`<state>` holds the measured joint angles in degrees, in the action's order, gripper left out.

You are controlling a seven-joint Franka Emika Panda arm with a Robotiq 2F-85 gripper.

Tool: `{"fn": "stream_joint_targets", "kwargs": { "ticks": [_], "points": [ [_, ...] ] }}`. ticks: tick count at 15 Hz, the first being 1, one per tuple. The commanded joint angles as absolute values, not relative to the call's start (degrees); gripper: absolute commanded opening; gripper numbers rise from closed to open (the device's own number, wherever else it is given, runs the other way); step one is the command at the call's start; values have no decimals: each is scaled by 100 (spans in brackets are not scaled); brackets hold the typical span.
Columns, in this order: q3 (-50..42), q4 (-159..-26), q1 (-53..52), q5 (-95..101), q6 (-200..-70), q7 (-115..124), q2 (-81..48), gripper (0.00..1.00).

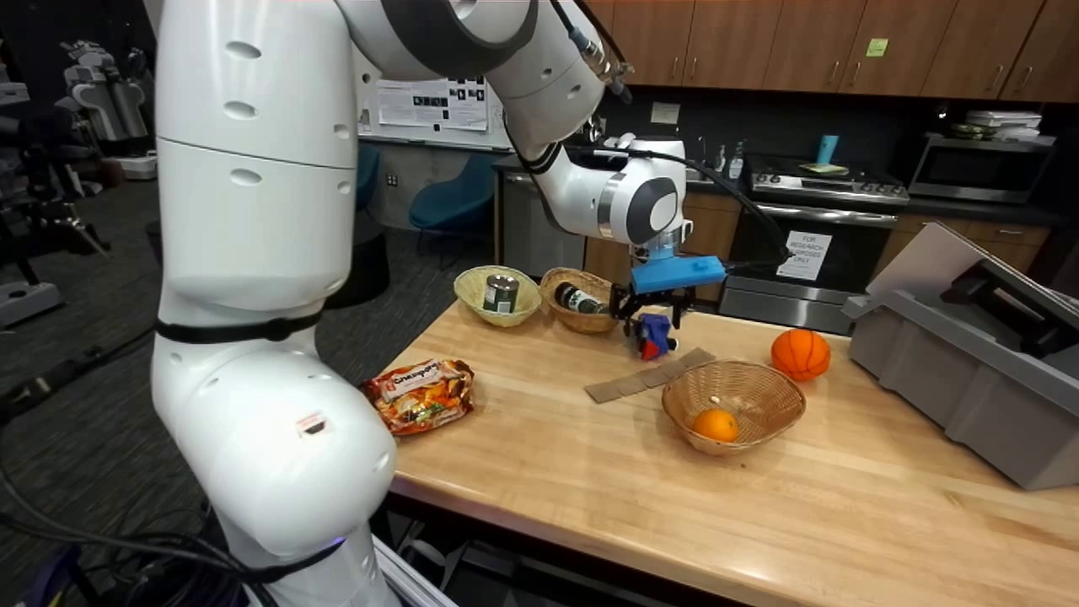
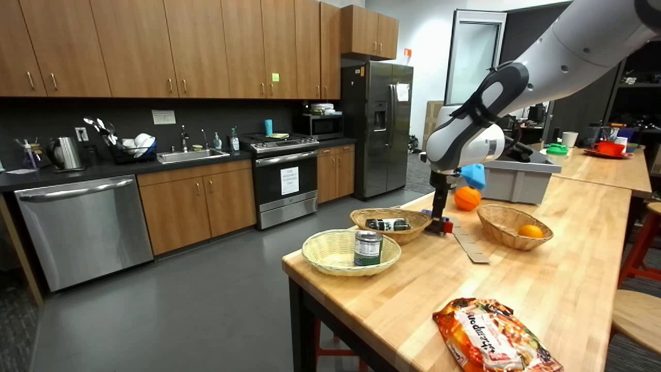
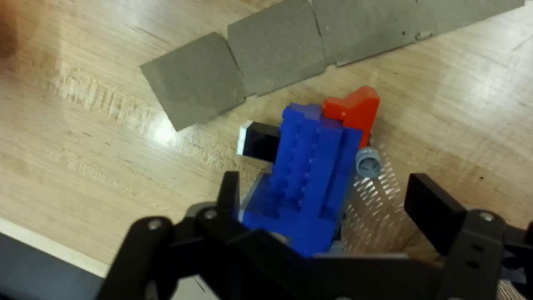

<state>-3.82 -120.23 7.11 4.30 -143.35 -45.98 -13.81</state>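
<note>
A toy of blue bricks [image 3: 312, 166], with a red piece [image 3: 358, 109], a black block and grey round parts, lies on the wooden table. My gripper [image 3: 325, 187] is open, its black fingers on either side of the toy. In the wrist view the left finger is close to the toy's blue side; I cannot tell if it touches. A gap shows at the right finger. The gripper body hides the toy's near end. In both exterior views the gripper [image 1: 651, 316] [image 2: 439, 227] is low at the table, around the toy [image 1: 655, 327].
A brown basket [image 1: 552, 314] with a dark bottle [image 2: 388, 224] stands right beside the gripper. A pale basket [image 2: 320, 257] holds a can [image 2: 367, 248]. A cardboard strip [image 3: 275, 50], a basket [image 1: 771, 400] with an orange [image 1: 715, 425], a ball [image 1: 800, 354], a grey bin [image 1: 969, 379] and a noodle packet [image 1: 421, 396] are there too.
</note>
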Motion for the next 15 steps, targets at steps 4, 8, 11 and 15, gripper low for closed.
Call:
{"fn": "stream_joint_targets", "kwargs": {
  "ticks": [4,8,11,15],
  "points": [
    [-289,-11699,821,400,-14522,-4401,-1828,100],
    [-281,-11590,864,408,-14479,-4325,-1875,73],
    [-300,-11586,896,437,-14440,-4295,-1798,52],
    [-356,-11577,969,499,-14408,-4284,-1682,25]
  ]
}}
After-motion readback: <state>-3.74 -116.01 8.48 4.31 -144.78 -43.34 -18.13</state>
